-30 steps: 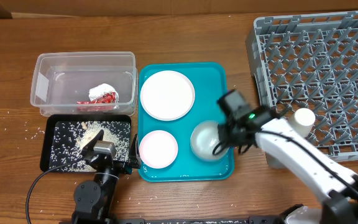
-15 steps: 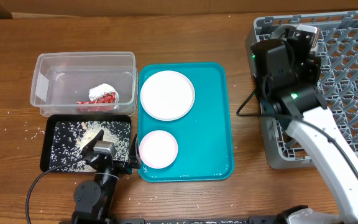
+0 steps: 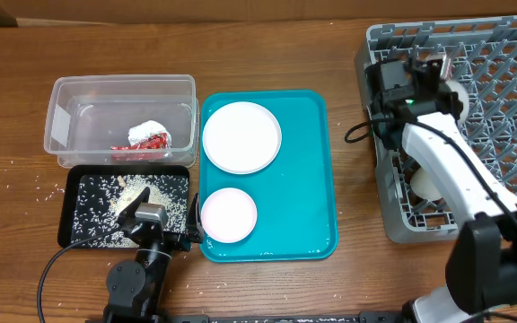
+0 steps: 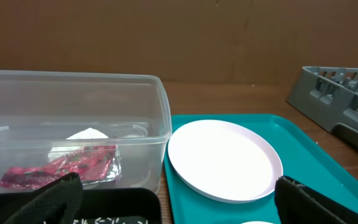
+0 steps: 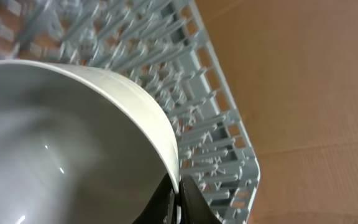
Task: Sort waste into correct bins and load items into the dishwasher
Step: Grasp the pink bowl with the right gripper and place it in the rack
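Note:
My right gripper is shut on the rim of a small white bowl and holds it tilted over the far left part of the grey dish rack; the pinch shows in the right wrist view. Another pale dish lies in the rack under my right arm. A large white plate and a smaller plate sit on the teal tray. My left gripper is open and empty, held well above the table by the black tray of rice crumbs. The clear tub holds the red wrapper and white tissue. The chopsticks are out of view.
Loose rice crumbs lie on the wooden table left of the black tray. The rack's raised lattice side faces the teal tray. My left arm base stands at the front edge.
My right gripper has lifted the small bowl off the teal tray and carried it right and back over the dish rack. The left arm has not moved.

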Action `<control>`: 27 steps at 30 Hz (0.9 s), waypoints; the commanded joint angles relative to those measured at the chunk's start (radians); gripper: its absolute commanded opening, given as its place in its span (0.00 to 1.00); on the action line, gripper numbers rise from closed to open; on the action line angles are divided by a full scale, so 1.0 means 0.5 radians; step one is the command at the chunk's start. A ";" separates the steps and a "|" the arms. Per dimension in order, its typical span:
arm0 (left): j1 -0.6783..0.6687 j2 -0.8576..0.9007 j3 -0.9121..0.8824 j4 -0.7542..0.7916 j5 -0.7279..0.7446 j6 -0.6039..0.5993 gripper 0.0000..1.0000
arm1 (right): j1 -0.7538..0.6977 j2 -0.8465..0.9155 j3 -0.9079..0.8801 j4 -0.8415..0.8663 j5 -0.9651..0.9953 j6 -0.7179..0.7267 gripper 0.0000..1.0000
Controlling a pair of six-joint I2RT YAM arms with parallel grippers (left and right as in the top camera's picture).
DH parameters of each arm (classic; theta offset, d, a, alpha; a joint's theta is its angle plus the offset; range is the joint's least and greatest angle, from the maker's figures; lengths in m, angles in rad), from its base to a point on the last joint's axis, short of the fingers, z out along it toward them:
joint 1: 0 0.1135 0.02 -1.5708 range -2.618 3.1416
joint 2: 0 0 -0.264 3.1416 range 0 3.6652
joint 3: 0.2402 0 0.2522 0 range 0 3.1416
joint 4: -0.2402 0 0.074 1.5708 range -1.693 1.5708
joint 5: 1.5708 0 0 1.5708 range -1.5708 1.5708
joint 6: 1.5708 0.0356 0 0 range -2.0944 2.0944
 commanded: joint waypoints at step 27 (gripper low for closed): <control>0.014 -0.021 -0.012 0.003 0.014 0.035 1.00 | 0.692 0.015 0.734 -0.965 -2.284 0.603 0.44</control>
